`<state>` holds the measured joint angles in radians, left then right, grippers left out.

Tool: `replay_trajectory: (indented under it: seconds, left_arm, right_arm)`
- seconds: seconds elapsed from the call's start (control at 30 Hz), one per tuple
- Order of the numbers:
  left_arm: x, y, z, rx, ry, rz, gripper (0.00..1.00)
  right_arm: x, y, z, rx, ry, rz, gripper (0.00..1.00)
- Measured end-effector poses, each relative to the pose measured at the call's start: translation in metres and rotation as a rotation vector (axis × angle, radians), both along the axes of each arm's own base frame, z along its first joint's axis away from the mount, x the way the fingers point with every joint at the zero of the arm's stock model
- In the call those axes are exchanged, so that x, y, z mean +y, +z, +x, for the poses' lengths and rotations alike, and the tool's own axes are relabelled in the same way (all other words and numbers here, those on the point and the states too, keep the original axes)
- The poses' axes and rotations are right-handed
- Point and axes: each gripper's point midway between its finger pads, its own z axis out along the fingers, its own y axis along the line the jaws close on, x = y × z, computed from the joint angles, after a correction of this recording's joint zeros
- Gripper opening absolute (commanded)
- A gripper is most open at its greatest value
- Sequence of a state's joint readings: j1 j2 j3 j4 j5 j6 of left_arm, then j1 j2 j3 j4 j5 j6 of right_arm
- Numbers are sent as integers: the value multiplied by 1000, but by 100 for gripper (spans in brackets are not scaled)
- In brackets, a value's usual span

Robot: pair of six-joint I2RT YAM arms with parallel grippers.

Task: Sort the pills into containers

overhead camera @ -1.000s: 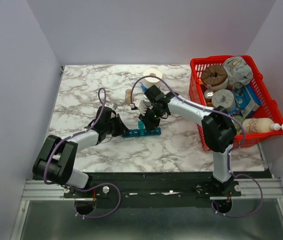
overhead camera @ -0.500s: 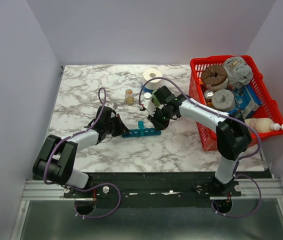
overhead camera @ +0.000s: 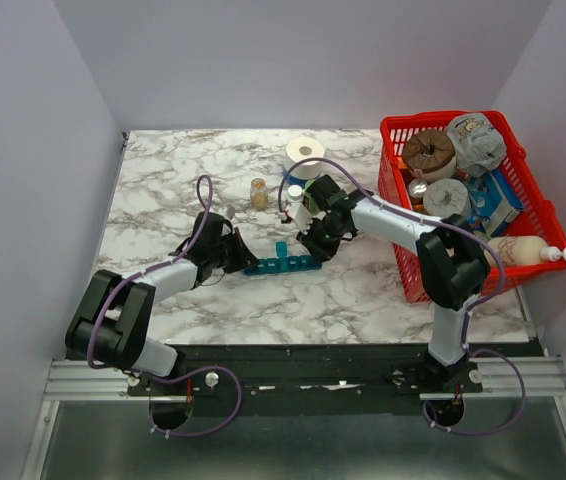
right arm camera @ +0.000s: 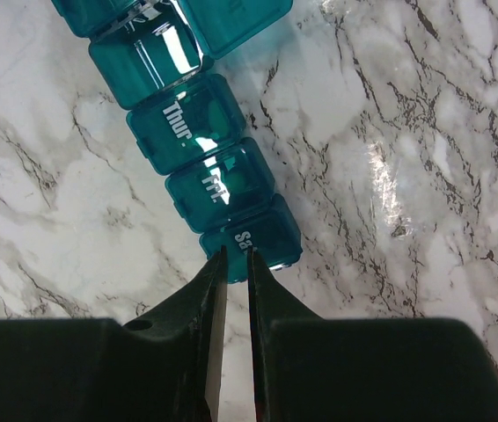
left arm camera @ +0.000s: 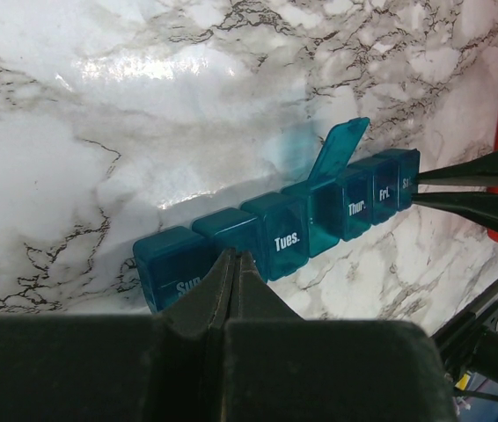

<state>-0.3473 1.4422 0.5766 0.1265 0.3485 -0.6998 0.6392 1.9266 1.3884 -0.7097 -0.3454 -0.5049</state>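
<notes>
The teal pill organizer point(overhead camera: 283, 264) lies across the marble table in front of both arms. Its day-marked compartments show in the left wrist view point(left arm camera: 289, 233) and the right wrist view point(right arm camera: 205, 123). One middle lid point(left arm camera: 339, 148) stands open; the others are closed. My left gripper point(overhead camera: 240, 257) is shut, with its tips point(left arm camera: 234, 256) against the organizer's "Sun" end. My right gripper point(overhead camera: 312, 249) is shut to a thin slit, with its tips point(right arm camera: 234, 255) at the edge of the "Sat" compartment point(right arm camera: 258, 242). I see nothing between its fingers. No loose pills show.
A small amber bottle point(overhead camera: 259, 192) and a white roll point(overhead camera: 305, 152) stand behind the organizer. A small white bottle point(overhead camera: 296, 192) is beside my right arm. A red mesh basket point(overhead camera: 433, 118) full of items fills the right side of the table.
My right gripper has moved from above the organizer's middle to its right end. The left arm has stayed put.
</notes>
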Motion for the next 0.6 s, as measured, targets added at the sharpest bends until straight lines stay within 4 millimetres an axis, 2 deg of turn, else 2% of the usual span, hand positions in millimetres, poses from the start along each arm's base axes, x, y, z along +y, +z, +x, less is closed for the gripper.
replay_trajectory:
  seconds: [0.27,0.37,0.4,0.43,0.5,0.53,0.6]
  left_arm:
    - [0,0,-1,9,0,4,10]
    - [0,3,1,16,-1,6,26]
    - [-1,6,2,14,-2,6,38]
    - [-1,10,4,9,-2,4,44]
    - [-3,20,7,-12,-2,-3,57]
    - [-3,26,9,-24,-3,-7,60]
    - [-2,41,13,-57,0,-13,67]
  right_arm:
    - [-3,7,4,-5,-11,9,26]
    - [-6,30,12,-35,-21,46,29]
    - [-4,47,19,-65,-19,80,30]
    - [-5,58,23,-88,-28,97,33]
    - [-3,92,36,-156,-30,160,51]
    - [-2,110,42,-195,-28,192,71]
    - [-2,145,51,-269,-27,248,86]
